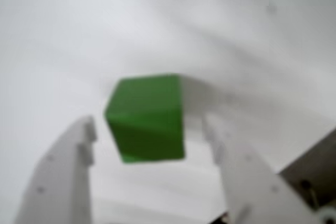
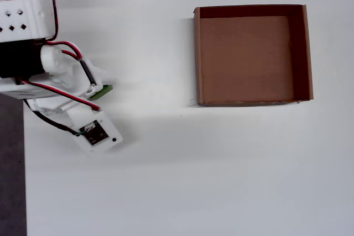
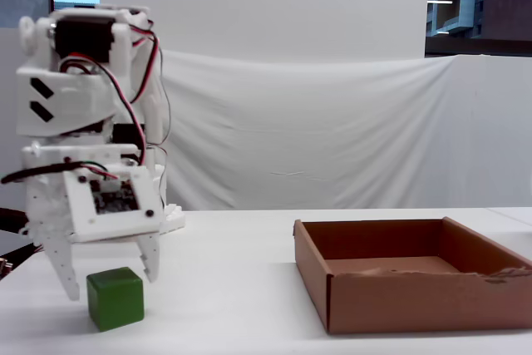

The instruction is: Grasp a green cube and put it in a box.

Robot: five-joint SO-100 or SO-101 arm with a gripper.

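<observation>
The green cube (image 3: 115,298) rests on the white table at the left of the fixed view, far from the box (image 3: 416,302). My gripper (image 3: 112,284) is open and points down over the cube, one white finger on each side. In the wrist view the blurred cube (image 1: 147,119) sits between my fingertips (image 1: 88,129), with a gap on both sides. In the overhead view only a green sliver of the cube (image 2: 103,92) shows under the arm. The brown cardboard box (image 2: 196,53) stands open at the upper right, with nothing in it.
The arm's base and servos (image 2: 22,26) fill the upper left of the overhead view. The table's left edge (image 2: 12,181) runs close beside the arm. White table surface (image 2: 166,164) stretches between cube and box. A white cloth backdrop (image 3: 332,139) hangs behind.
</observation>
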